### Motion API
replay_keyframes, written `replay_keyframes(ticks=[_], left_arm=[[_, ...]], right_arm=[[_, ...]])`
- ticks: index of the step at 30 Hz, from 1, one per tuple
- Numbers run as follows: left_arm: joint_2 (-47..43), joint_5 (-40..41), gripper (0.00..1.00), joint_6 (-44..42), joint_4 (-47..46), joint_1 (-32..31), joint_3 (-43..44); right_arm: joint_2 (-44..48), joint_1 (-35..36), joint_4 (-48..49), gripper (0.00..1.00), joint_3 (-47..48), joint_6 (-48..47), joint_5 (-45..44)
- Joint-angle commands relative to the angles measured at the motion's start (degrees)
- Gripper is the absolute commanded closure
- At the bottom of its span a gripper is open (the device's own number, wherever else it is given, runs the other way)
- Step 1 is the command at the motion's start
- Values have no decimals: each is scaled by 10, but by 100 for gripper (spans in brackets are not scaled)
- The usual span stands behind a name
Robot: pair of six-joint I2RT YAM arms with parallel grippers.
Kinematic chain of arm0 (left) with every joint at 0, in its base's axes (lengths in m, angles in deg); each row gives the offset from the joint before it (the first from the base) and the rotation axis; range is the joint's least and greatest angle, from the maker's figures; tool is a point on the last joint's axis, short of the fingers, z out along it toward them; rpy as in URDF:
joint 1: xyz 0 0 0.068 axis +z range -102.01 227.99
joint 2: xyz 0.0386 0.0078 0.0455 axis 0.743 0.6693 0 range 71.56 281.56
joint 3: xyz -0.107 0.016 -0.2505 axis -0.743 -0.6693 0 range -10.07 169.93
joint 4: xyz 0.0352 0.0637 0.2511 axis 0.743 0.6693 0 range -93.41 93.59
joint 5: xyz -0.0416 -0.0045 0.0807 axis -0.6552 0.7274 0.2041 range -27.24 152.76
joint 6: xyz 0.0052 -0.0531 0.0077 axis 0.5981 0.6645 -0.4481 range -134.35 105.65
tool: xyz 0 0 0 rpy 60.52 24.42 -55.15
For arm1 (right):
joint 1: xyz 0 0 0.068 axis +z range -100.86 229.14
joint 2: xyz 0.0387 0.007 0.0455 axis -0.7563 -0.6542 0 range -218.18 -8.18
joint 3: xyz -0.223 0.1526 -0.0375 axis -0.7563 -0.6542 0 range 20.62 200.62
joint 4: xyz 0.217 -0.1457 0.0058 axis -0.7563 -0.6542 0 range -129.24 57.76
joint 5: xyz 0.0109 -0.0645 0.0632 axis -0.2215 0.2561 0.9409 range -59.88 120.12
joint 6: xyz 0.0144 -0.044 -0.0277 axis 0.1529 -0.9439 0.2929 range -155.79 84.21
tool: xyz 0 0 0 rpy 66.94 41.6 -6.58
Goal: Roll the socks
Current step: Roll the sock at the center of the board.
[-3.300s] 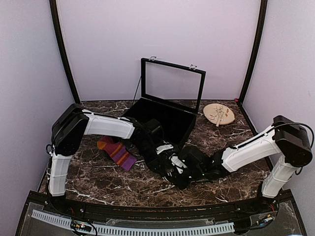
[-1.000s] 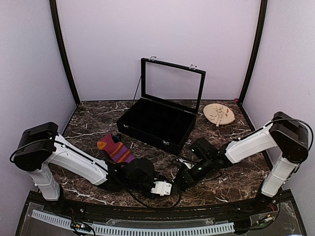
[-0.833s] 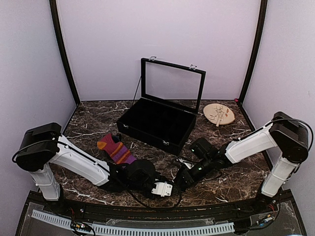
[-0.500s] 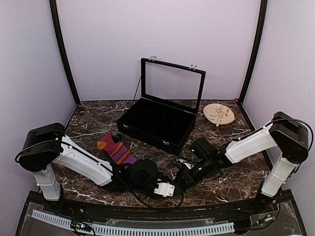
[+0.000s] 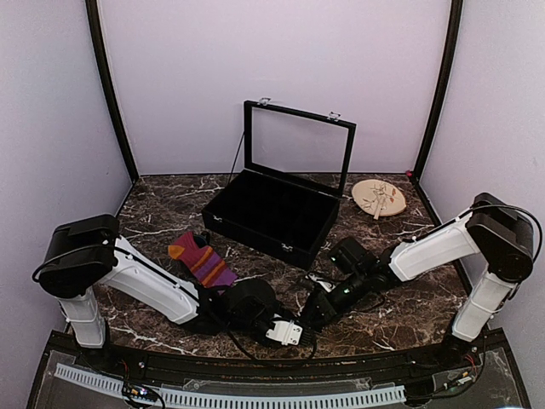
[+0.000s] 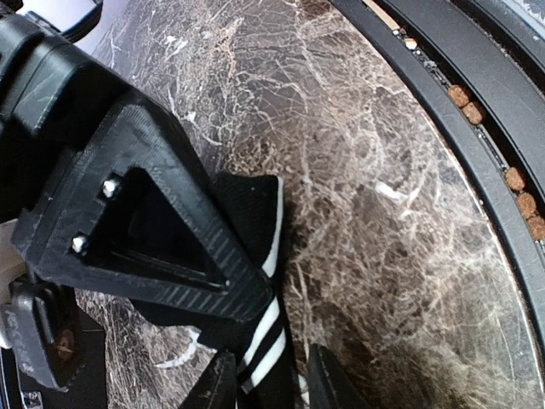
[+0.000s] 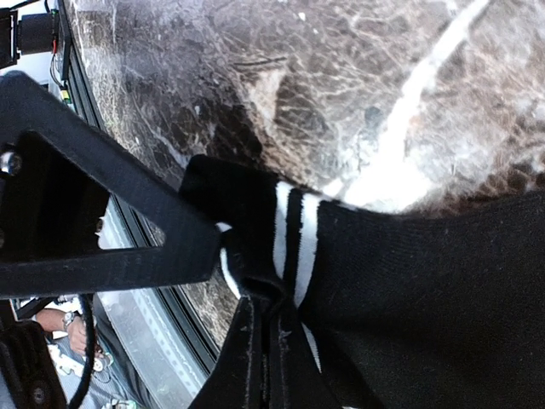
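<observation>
At the front of the bench (image 5: 153, 213), my left fingers (image 6: 217, 388) have narrowed astride the black white-striped fabric sock (image 7: 426, 290), grip uncertain; my right fingers (image 7: 243, 366) pinch it closed, so rolling can start.

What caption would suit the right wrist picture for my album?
Right gripper pinches the striped cuff of the black sock over the marble table.

Case (image 5: 272, 217) at mid-table (image 5: 170, 209), disc (image 5: 379, 198) behind-right.
One sock (image 5: 202, 262) lies front-left of it; the second sock (image 7: 426, 281), seemingly, sits before it between left gripper (image 6: 271, 383) and right gripper (image 7: 264, 358).
</observation>
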Motion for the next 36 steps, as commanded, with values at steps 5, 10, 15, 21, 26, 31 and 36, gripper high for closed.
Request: replay_keyframes(ticks=[5,10,15,21,26,31,36], left_arm=[[27,25,74,-21,14,-2,31],[42,30,92,-21,52,-2,53],[45,27,99,-18,72,-2,60],[46,18,100,-9,117,-1,82],[47,2,100,6,176,5,108],[44,-8,100,23,216,9,126],[40,-17,100,39,255,11,144]], right_arm=[[-11,-5,-10,99,13,-11,18],[-14,-6,-13,99,15,-15,23],[-11,-8,-17,99,15,-18,23],[1,-9,-29,91,16,-24,11],[26,-10,-35,69,8,-26,-7],[45,-11,-38,59,0,-22,-19],[71,-14,-39,58,-11,-19,-36]])
